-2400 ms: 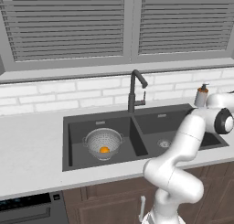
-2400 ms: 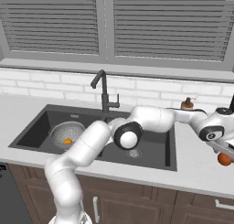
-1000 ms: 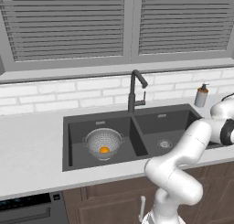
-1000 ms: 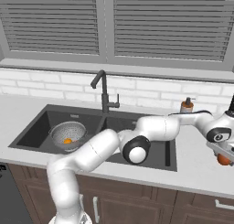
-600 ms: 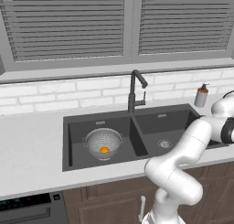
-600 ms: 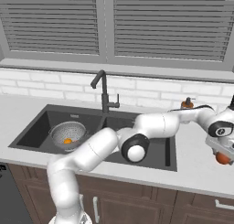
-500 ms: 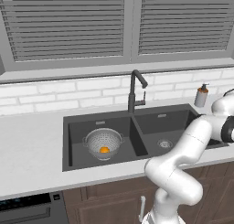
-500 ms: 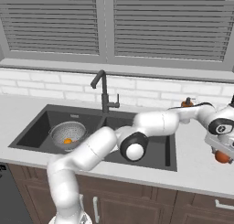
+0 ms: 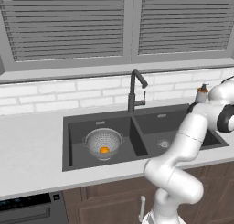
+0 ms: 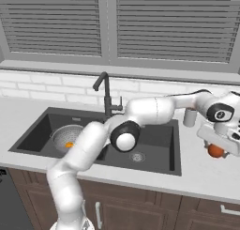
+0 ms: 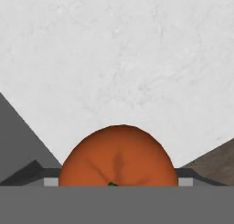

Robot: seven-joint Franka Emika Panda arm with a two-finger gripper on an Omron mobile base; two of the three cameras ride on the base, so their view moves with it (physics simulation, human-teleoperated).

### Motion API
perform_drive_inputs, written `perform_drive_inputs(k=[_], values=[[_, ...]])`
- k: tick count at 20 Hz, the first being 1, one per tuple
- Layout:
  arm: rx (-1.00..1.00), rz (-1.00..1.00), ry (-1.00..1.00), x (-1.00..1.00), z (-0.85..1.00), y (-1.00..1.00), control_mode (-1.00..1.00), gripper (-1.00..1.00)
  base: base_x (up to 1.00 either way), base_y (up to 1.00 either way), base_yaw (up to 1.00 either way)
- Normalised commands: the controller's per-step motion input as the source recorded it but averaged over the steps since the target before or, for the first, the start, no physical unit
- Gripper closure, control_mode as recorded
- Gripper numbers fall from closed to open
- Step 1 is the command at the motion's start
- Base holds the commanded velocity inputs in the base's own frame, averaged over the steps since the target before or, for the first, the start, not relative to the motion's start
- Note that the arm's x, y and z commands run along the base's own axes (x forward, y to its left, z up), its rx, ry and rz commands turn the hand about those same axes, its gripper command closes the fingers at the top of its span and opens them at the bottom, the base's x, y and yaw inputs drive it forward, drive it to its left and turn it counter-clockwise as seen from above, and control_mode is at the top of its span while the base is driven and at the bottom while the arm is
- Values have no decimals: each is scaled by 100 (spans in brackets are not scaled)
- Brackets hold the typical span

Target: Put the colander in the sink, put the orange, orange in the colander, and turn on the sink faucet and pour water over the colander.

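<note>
We hold our tool (image 10: 216, 151) directly over the second orange (image 10: 215, 150) on the counter (image 10: 201, 177), right of the sink (image 10: 154, 151); its jaws are closed on the fruit, holding it. The colander (image 9: 103, 143) sits far left.

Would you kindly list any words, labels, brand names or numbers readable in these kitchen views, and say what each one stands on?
None: no readable text shows in any view.
The soap bottle on the counter behind the sink shows no legible label.
The sink faucet, the colander and the orange at the gripper bear no markings.
The appliance front at lower left is too small and dark to show any lettering.
</note>
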Motion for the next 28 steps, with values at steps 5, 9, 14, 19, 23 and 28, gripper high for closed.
perform_drive_inputs(k=[5,9,14,19,23,28], values=[[-17,25,-2,-31,21,100,-100,100,0,0,0],[-18,26,-10,-38,16,100,-100,100,0,0,0],[-15,27,-10,-34,22,99,-100,100,0,0,0],[0,25,0,-29,47,72,-100,100,0,0,0],[0,27,0,-36,45,74,-100,100,0,0,0],[0,22,-1,-28,47,83,-100,100,0,0,0]])
